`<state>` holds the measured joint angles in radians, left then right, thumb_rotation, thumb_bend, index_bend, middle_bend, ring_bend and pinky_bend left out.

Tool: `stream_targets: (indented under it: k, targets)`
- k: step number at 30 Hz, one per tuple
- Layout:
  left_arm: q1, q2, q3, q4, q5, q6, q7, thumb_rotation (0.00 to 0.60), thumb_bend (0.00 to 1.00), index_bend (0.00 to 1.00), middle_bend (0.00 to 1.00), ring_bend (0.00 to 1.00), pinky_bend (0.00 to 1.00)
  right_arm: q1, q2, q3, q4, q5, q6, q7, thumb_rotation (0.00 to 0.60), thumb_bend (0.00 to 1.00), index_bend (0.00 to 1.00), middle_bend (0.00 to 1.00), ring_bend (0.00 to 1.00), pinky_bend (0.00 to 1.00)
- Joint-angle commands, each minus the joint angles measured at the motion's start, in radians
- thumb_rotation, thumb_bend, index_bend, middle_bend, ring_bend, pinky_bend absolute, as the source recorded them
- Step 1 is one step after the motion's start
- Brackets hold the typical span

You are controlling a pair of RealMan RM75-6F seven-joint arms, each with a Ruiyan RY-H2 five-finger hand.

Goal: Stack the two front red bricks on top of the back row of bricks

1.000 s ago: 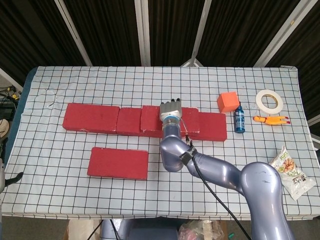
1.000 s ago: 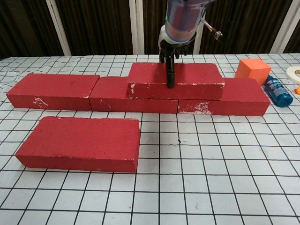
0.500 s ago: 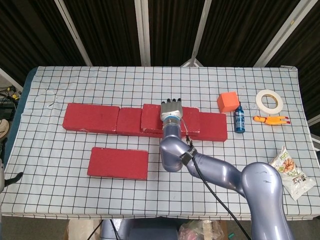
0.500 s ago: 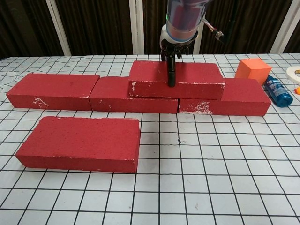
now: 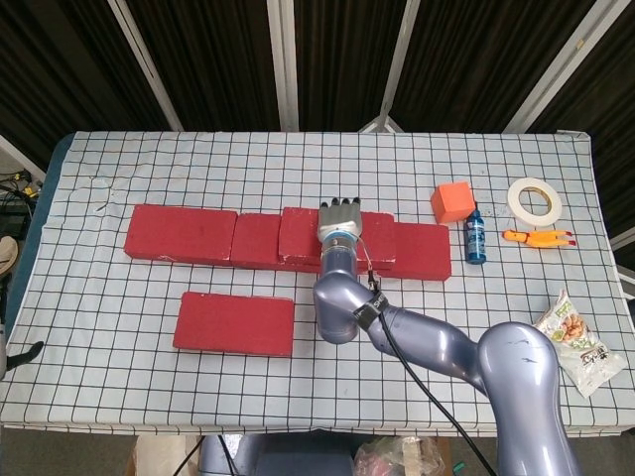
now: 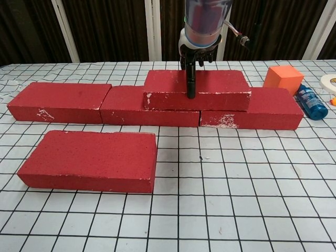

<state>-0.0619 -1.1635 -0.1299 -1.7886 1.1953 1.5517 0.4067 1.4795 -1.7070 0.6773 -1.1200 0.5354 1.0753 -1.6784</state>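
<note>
My right hand [image 6: 195,50] rests on the stacked brick [image 6: 197,89], thumb down its front face; the brick still sits atop the back row [image 6: 126,105]. One front brick [image 6: 90,160] remains near the desk's front-left. Surfaces matte red, edges chipped white.

One brick [image 6: 197,89] tops the back row [image 6: 58,101] — another [image 6: 92,160] lies in front.
</note>
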Motion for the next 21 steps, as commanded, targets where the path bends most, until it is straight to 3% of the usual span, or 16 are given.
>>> stream_targets:
  k: [1,6,10,16,21]
  targets:
    - [0.0,0.001,0.0,0.0,-0.001,0.0,-0.001,0.6,0.0,0.05,0.0,0.0,0.11,0.001,-0.001,0.007,-0.002,-0.001,0.008,-0.004,0.6,0.18,0.07,0.0,0.0,0.0]
    - [0.0,0.001,0.0,0.002,0.003,0.0,-0.005,0.6,0.0,0.05,0.0,0.0,0.11,-0.009,0.016,0.027,-0.037,-0.011,0.022,0.007,0.6,0.18,0.06,0.0,0.0,0.0]
    - [-0.001,0.004,0.005,0.009,0.027,0.0,-0.024,0.6,0.0,0.05,0.0,0.0,0.11,-0.042,0.078,0.049,-0.144,-0.047,0.055,0.051,0.6,0.18,0.04,0.0,0.0,0.0]
    - [0.002,0.005,0.02,0.021,0.078,0.009,-0.054,0.6,0.0,0.05,0.0,0.0,0.11,-0.186,0.254,0.039,-0.459,-0.215,0.118,0.208,0.6,0.18,0.03,0.0,0.0,0.0]
    - [0.004,0.0,0.043,0.031,0.146,0.017,-0.077,0.6,0.0,0.05,0.0,0.0,0.11,-0.451,0.471,-0.027,-0.789,-0.512,0.11,0.445,0.6,0.18,0.03,0.0,0.0,0.0]
